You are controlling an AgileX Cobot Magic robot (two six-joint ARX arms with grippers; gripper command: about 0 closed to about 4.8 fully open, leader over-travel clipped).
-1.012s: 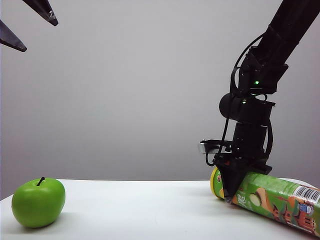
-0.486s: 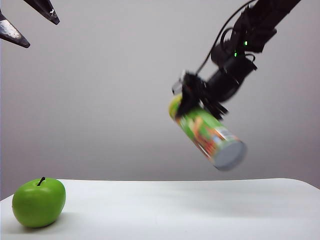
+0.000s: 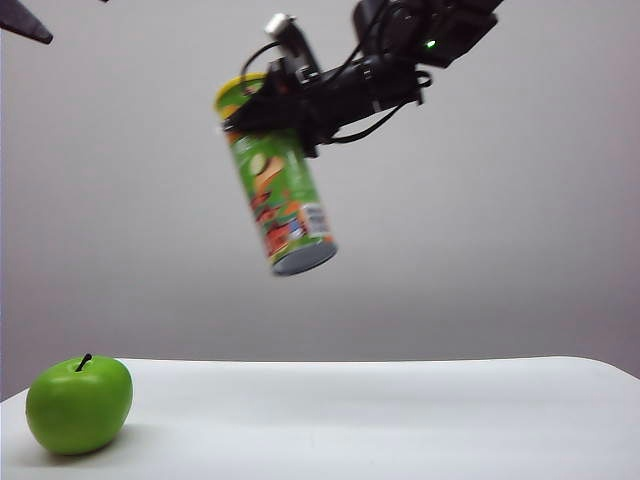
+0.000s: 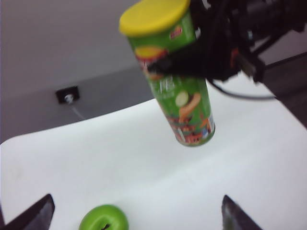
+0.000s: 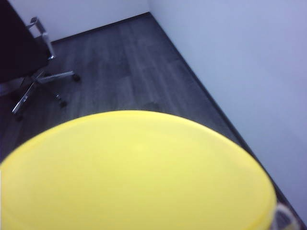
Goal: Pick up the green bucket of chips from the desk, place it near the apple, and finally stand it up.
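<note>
1. Fingers of the right gripper clamp the green bucket of chips just below its yellow lid; motion blur smears their outline.
2. Left gripper: only two dark fingertips show, set wide apart, nothing between them; in the exterior view it is cut off at the upper left corner.
3. Right wrist view is about half filled by the lid; can body hidden there.
4. Can hangs high above the desk, lid uppermost, tilted, grey base lower right. Red and orange artwork, barcode near the base.
5. Apple sits on the desk at near left, well apart from the can.
</note>
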